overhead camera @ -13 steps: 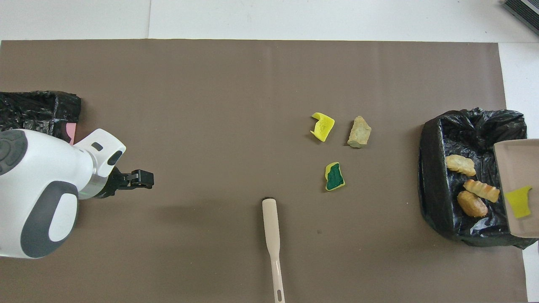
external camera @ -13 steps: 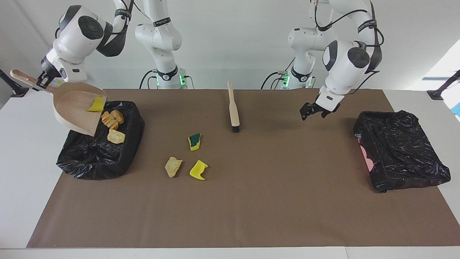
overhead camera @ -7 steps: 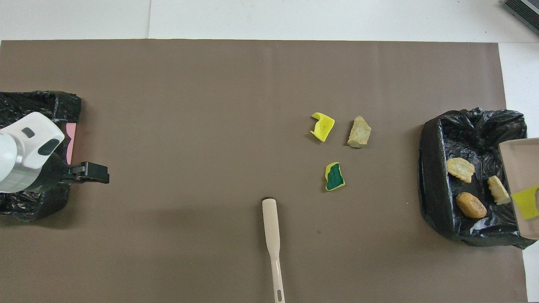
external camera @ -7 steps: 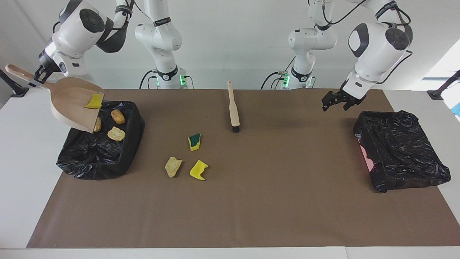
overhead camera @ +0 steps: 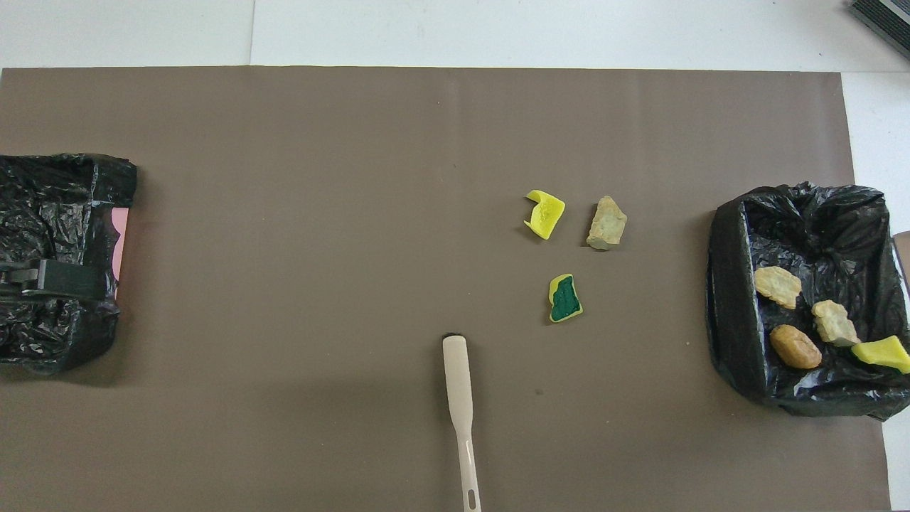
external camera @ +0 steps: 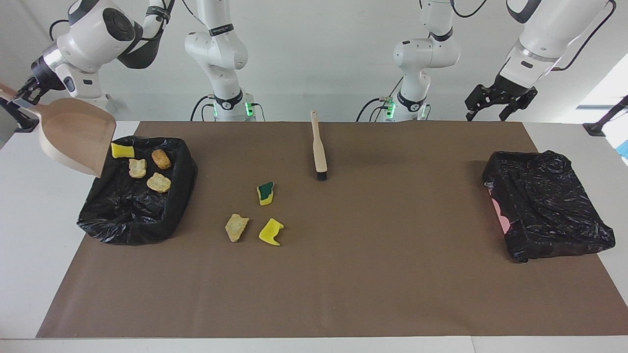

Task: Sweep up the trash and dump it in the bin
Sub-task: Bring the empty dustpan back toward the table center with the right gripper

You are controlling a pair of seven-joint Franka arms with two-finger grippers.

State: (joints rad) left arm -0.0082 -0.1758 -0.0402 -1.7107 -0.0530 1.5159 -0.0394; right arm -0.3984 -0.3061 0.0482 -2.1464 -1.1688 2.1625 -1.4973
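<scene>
My right gripper (external camera: 25, 92) is shut on the handle of the beige dustpan (external camera: 73, 135), which hangs tilted and empty beside the bin (external camera: 184, 171) at the right arm's end. Several pieces of trash lie in that bin (overhead camera: 718, 284): a yellow sponge piece (external camera: 122, 149) (overhead camera: 881, 352) and tan and brown foam chunks (external camera: 158, 182) (overhead camera: 795, 346). On the mat lie a green-faced sponge (external camera: 265, 192) (overhead camera: 565, 299), a tan chunk (external camera: 236, 227) (overhead camera: 607, 222) and a yellow sponge (external camera: 271, 232) (overhead camera: 546, 213). The brush (external camera: 319, 147) (overhead camera: 461, 398) lies nearer the robots. My left gripper (external camera: 490, 109) hangs open and empty, high up.
A second bin lined with a black bag (external camera: 547, 203) (overhead camera: 64, 213) stands at the left arm's end of the table; seen from above, the left gripper (overhead camera: 60, 278) is over it. The brown mat (external camera: 343, 284) covers the table between the two bins.
The yellow sponge piece slid off the dustpan into the bin, and the right gripper drew the pan up and outward. The left gripper rose and swung toward its own end, over the second bin.
</scene>
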